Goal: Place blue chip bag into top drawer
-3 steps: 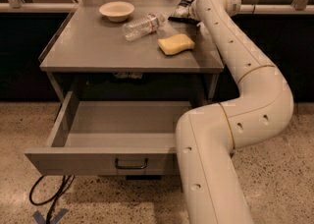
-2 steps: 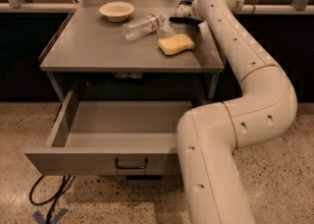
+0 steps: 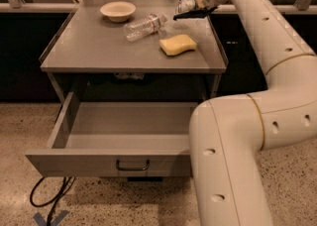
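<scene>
The blue chip bag hangs over the back right corner of the counter, pinched in the closed jaws of the gripper. Near it lies a sponge. A bottle lies between sponge and bowl. Below, the top drawer stands pulled open.
</scene>
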